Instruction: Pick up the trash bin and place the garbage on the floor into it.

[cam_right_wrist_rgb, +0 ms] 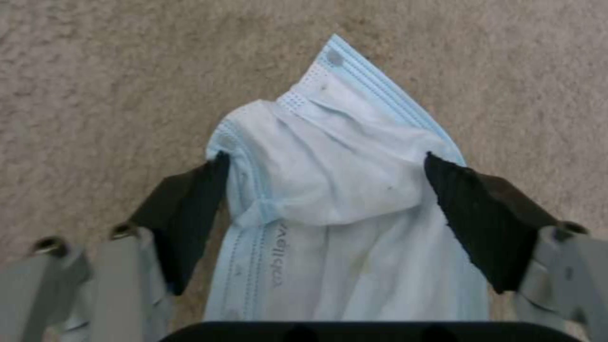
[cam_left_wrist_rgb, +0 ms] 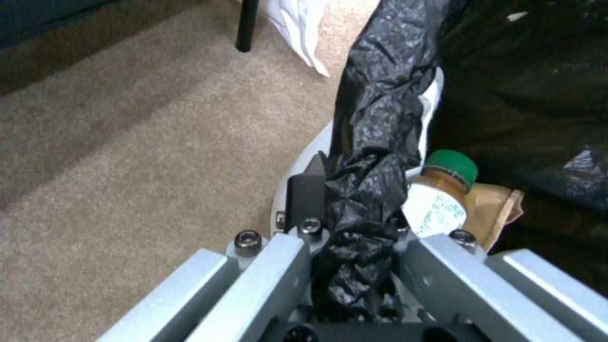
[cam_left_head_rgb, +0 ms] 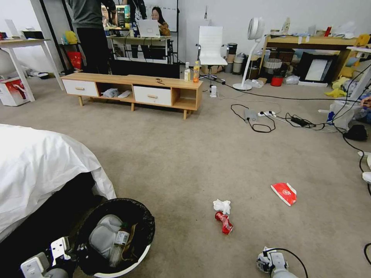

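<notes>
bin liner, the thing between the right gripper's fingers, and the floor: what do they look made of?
Bin liner: thin black plastic film, glossy and crinkled, bunched in the left gripper.
Face mask between the open right gripper's fingers: light blue and white, probably nonwoven fabric; matte, pleated, stitched edge.
Floor: beige carpet, short matte pile with a fibrous texture.

Little can be read. The blue face mask (cam_right_wrist_rgb: 342, 199) between the right gripper's (cam_right_wrist_rgb: 323, 190) spread fingers bears a short printed word along its pleated edge, seen sideways and not legible. The green-capped bottle (cam_left_wrist_rgb: 440, 194) in the trash bin (cam_left_head_rgb: 116, 235) carries a white label with fine greenish print, too small to read. The flat red packet (cam_left_head_rgb: 284, 193) on the carpet, near right, shows a white round logo, without readable letters.
</notes>
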You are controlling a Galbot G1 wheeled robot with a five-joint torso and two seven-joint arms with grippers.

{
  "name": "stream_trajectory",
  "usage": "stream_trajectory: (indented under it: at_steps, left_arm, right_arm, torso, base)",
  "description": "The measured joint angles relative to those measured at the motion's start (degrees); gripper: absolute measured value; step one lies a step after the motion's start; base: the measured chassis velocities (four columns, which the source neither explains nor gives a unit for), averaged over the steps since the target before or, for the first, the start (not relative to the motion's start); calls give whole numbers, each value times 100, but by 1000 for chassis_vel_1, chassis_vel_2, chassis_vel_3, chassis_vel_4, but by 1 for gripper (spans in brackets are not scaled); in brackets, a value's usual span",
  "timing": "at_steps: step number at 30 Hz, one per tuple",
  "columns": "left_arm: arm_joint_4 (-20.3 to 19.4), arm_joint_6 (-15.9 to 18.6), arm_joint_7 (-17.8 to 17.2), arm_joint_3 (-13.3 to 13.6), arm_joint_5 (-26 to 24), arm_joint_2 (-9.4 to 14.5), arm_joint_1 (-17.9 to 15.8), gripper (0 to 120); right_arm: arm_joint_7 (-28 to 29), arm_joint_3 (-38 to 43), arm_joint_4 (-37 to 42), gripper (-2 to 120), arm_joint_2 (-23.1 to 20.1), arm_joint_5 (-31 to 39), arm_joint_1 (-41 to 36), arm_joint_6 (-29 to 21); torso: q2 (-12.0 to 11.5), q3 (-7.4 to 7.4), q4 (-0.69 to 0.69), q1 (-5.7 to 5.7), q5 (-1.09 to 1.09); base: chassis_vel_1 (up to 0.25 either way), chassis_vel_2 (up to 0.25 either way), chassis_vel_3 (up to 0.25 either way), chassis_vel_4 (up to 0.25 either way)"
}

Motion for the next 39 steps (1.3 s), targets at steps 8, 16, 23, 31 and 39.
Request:
stream_trajectory:
  at_steps: [8, 16, 23, 31, 39]
  left_arm:
    - [-26, 19, -11, -7, -29, 26, -6, 1]
    - [-31, 24, -21, -14, -65, 43, -35, 1]
    - [-25, 30, -28, 9, -76, 50, -44, 1]
    - [-31, 37, -50, -15, -136, 73, -33, 1]
    - [-20, 37, -52, -19, -136, 67, -32, 1]
  right_arm:
    - [20, -12, 189, 55, -84, 9, -123, -4]
    - [176, 166, 458, 28, -302, 61, -437, -81]
    - [197, 207, 483, 4, -314, 72, -481, -100]
    - [162, 63, 421, 0, -225, 119, -261, 40]
    - [36, -2, 363, 0, -151, 127, -171, 280]
  torso:
    - [-1, 1, 4, 1, 8]
    - [-2, 2, -7, 1, -4]
    - [-1, 1, -6, 1, -2]
    - [0, 0, -2, 1, -4]
    - [1, 0, -1, 1, -4]
  base:
    - [0, 0, 0, 0]
    - [0, 0, 0, 0]
    - [0, 0, 0, 0]
    - [0, 0, 0, 0]
    - [0, 0, 0, 0]
